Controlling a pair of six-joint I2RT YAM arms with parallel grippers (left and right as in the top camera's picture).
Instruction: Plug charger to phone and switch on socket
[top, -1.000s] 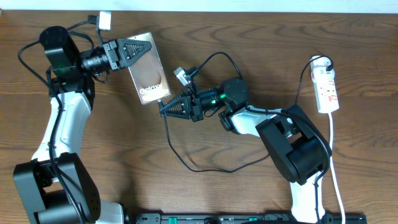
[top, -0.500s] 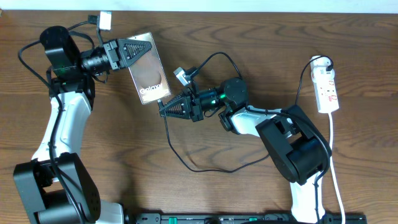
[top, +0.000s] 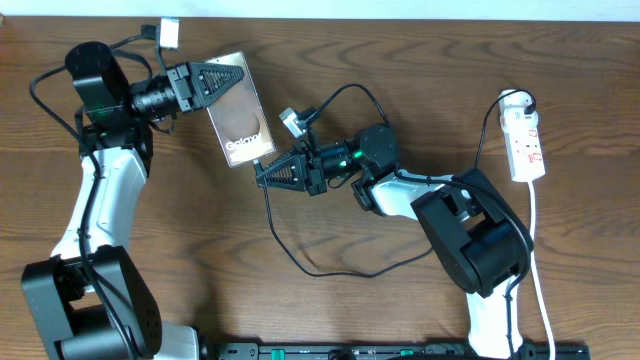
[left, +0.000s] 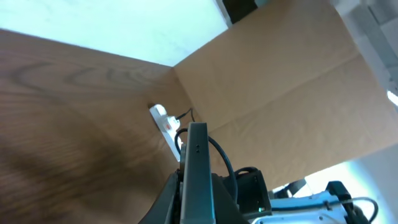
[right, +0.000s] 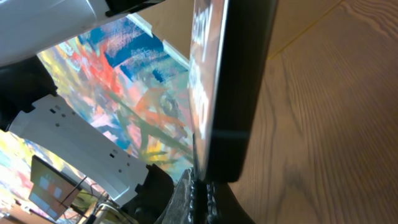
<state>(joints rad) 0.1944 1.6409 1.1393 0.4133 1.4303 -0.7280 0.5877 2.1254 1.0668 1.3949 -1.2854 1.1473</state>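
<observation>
Now we see the left hand clenched on the top edge of the phone, holding it tilted above the counter toward the far left corner, with its lettered screen facing the overhead camera. Our right hand is clenched on the plug end of the charger and sits right at the phone's lower edge. In the right wrist view the tip meets that edge, though we cannot tell whether it is seated. The rest of the black cable loops over the middle of the counter toward the near edge. The socket lies flat by the right edge, well apart from both hands, and its white lead trails toward the near edge.
</observation>
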